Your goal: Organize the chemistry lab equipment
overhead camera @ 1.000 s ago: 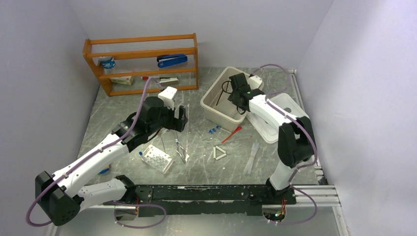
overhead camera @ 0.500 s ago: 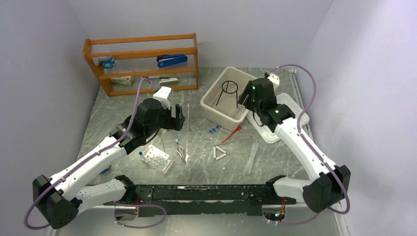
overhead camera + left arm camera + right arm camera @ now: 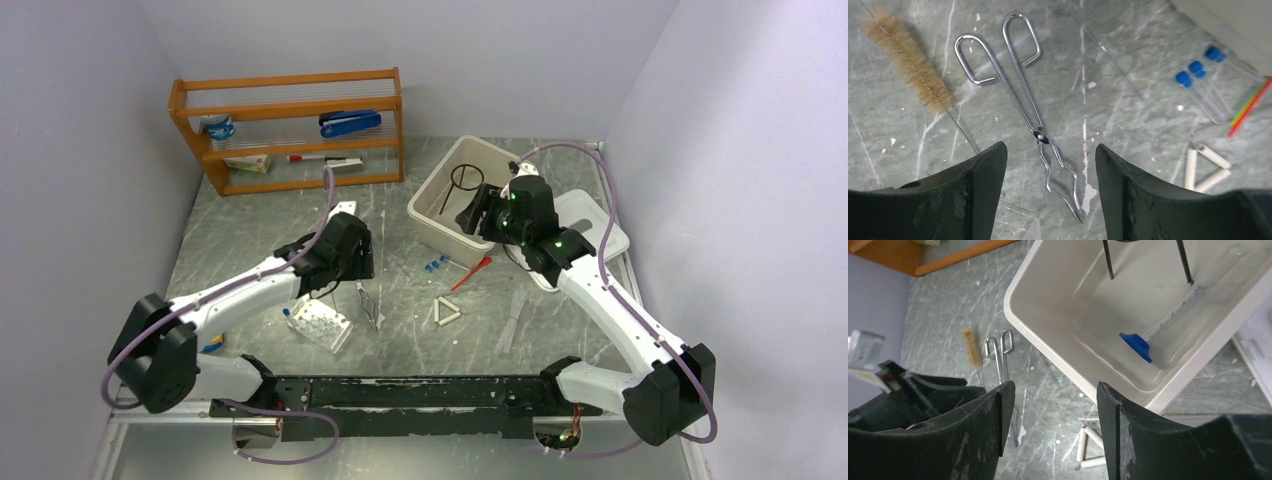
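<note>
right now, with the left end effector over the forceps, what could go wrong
1. The forceps lie flat and thin on the table, so the open left end effector may scrape the surface or slip off them.
2. The brush has its wire running right by one finger; closing could snag it and drag the brush along.

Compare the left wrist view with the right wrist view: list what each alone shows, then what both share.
Left wrist only: three blue-capped vials and the red pipette. Right wrist only: the inside of the bin, with tripod legs and a blue-footed tube, plus part of the shelf. Both: brush, forceps and white triangle.
</note>
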Motion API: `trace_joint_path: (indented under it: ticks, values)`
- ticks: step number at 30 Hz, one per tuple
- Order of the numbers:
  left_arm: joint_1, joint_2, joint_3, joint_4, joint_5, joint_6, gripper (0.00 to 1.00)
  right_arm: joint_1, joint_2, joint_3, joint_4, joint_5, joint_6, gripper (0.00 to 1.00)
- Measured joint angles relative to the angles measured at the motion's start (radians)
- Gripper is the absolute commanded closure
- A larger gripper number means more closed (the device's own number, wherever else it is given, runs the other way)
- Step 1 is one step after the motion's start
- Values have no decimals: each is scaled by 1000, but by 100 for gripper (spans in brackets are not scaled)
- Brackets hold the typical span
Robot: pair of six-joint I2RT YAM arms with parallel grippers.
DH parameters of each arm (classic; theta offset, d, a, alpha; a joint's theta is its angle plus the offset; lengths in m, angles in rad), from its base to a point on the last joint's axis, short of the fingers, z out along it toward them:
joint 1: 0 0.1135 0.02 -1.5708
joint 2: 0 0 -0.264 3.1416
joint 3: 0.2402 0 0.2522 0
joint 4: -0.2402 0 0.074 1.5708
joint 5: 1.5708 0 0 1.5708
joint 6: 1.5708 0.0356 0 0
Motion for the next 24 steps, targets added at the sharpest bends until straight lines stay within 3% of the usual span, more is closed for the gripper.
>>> trace_joint_path:
  ticks: [5,16,20,24]
  values:
    - [0,139,5,-8,-45,-60,31,0,-13,-60,52,-36,3,36]
    - [1,342,37,-18,-90,-123,41,0,-42,-129,120,-90,2,37]
    - [1,387,77,-1,-106,-128,51,0,-59,-140,139,-101,1,37]
    - [3,411,95,21,-122,-130,70,0,-60,-142,143,-111,0,37]
